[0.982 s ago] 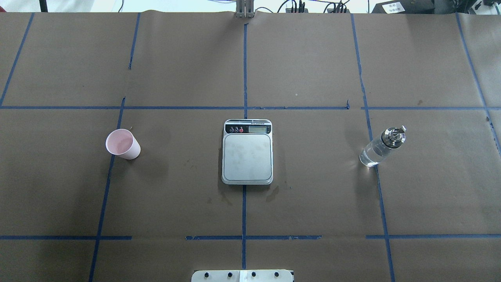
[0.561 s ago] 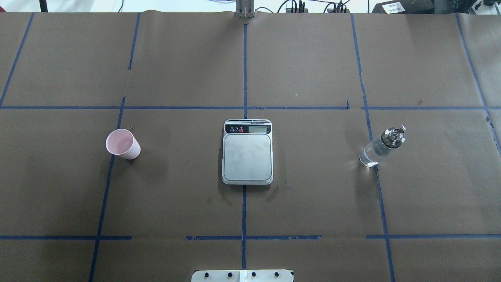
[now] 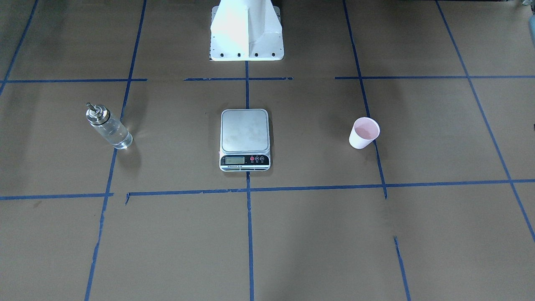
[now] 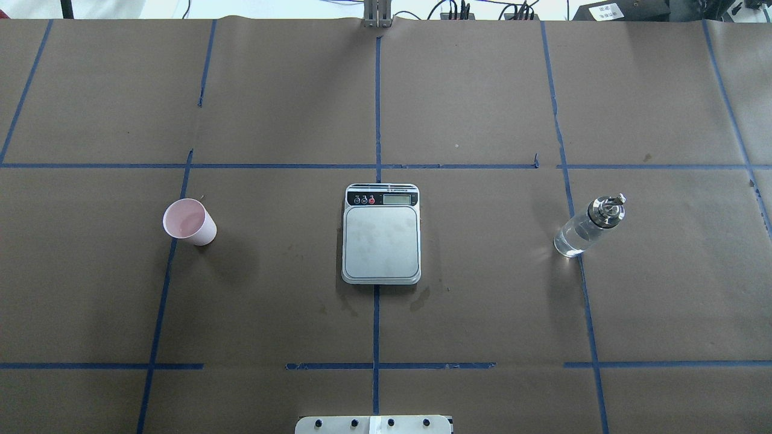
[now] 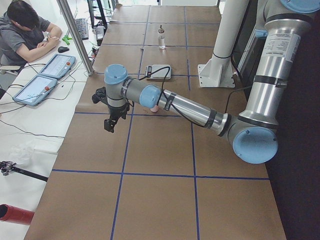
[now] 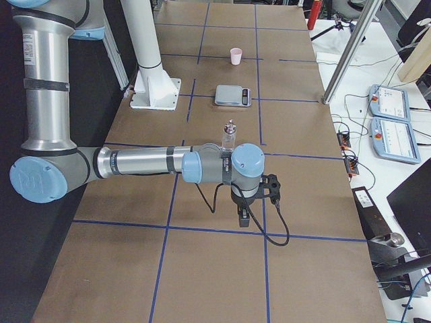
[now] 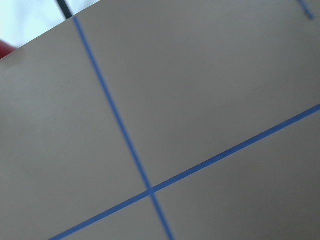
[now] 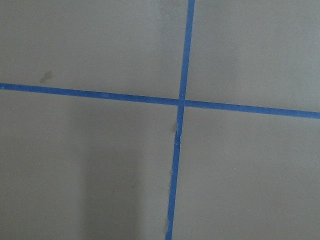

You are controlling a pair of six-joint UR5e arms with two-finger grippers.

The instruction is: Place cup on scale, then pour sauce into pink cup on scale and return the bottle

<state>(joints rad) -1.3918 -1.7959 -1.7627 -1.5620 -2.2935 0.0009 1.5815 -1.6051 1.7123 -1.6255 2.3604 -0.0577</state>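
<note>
Overhead view. The cup [image 4: 189,221] stood upright on the brown paper of the table [image 4: 271,108], on the robot's left side and well apart from the scale [image 4: 381,241]. The scale lay at the centre on a blue tape line [image 4: 377,108], with its black panel turned away from the robot. The bottle [image 4: 588,228] stood upright on the robot's right side, also well apart from the scale, with its spout at the top. The sauce [image 4: 572,241] showed as clear liquid in the glass. Cup, scale and bottle formed roughly one row across the table.

Side views. I found the left arm [image 5: 190,107] stretched high over the table near its left end. The left gripper [image 5: 111,122] pointed down above the paper, touching nothing. From this view alone I could not tell whether its fingers were apart or together. The right arm [image 6: 141,163] reached out likewise near the right end. The right gripper [image 6: 242,219] hung over the paper on the near side of the bottle, and its fingers' state I could not tell either. A person [image 5: 22,30] sat at a side desk beyond the table edge.

Wrist views. Each camera showed me brown paper and a crossing of blue tape, and the left one also a white surface and something red past the paper's edge.
</note>
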